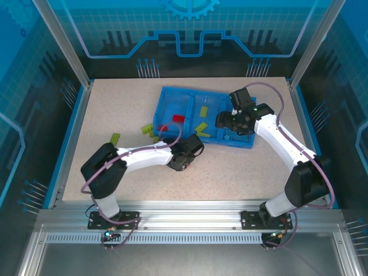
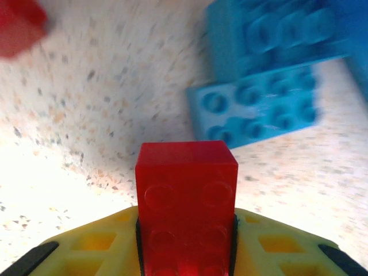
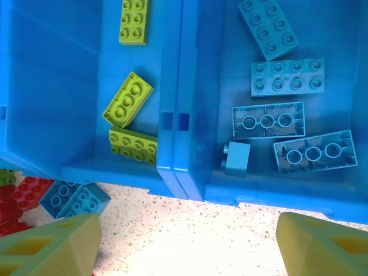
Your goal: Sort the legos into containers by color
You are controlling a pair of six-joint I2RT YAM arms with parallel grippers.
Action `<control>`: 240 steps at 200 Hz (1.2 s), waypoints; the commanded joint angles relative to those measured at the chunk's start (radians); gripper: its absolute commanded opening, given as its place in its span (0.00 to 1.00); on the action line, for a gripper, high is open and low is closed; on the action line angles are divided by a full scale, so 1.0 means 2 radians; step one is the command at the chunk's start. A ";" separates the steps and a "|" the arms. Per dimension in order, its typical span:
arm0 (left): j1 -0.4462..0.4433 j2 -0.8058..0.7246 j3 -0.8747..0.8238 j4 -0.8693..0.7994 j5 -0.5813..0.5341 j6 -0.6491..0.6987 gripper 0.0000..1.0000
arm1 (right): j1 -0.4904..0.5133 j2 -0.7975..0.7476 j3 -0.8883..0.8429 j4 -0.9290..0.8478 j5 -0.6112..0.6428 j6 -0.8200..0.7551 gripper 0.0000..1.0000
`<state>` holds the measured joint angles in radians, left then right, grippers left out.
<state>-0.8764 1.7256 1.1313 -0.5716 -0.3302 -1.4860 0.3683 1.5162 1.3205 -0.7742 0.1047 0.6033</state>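
The table (image 1: 131, 184) is pale and speckled, and glowing blue walls stand behind it. A long blue plastic tray (image 1: 172, 90) with three open boxes lies near the far side. Its right box holds flat blue plastic bricks (image 3: 286, 76), some of them upside down. The middle box holds yellow-green plastic bricks (image 3: 127, 99). The left box has two small red blocks (image 1: 179, 118) in it. A few loose yellow-green pieces (image 1: 115, 138) lie on the table to the left of the tray. A little heap of red bricks (image 3: 26, 192) and a blue studded brick (image 3: 75, 198) sits just in front of the tray's near wall. The left arm bends low across the table, and its wrist tips down beside that heap. The left gripper (image 2: 185, 244) is clamped on a red square plastic brick (image 2: 186, 195), with a yellow finger pressed on each side. Two light blue bricks (image 2: 259, 109) lie on the table just ahead of it. The right arm reaches up and curls to the left. The right gripper (image 3: 187, 253) hangs over the tray's near edge with its yellow fingers (image 3: 52, 247) wide apart, holding nothing.
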 commanded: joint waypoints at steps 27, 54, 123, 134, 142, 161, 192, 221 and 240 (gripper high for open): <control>0.033 -0.113 0.004 -0.016 -0.123 0.172 0.40 | 0.039 -0.018 -0.032 0.030 0.022 0.000 0.81; 0.117 -0.112 0.024 0.032 -0.054 0.303 0.42 | 0.062 -0.023 -0.056 0.048 0.027 0.025 0.81; 0.208 0.032 0.160 0.044 0.049 0.459 0.42 | 0.141 -0.010 -0.099 0.083 0.044 0.093 0.81; 0.215 0.061 0.187 0.032 0.062 0.464 0.43 | 0.149 -0.002 -0.103 0.082 0.042 0.104 0.81; 0.219 0.082 0.205 0.021 0.067 0.465 0.43 | 0.155 0.001 -0.107 0.085 0.040 0.112 0.81; 0.231 0.115 0.231 0.017 0.076 0.458 0.43 | 0.171 0.003 -0.116 0.098 0.042 0.124 0.81; 0.247 0.137 0.248 0.022 0.091 0.437 0.49 | 0.197 0.018 -0.114 0.109 0.050 0.137 0.81; 0.247 0.120 0.241 0.028 0.102 0.424 0.61 | 0.216 0.047 -0.098 0.107 0.052 0.141 0.80; 0.246 0.087 0.217 0.035 0.103 0.416 0.77 | 0.232 0.072 -0.079 0.104 0.056 0.137 0.80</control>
<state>-0.3870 1.9900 1.5867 -0.4999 -0.1513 -0.6312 0.7891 1.6016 1.1080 -0.5701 0.1871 0.8612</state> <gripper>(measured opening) 0.683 0.798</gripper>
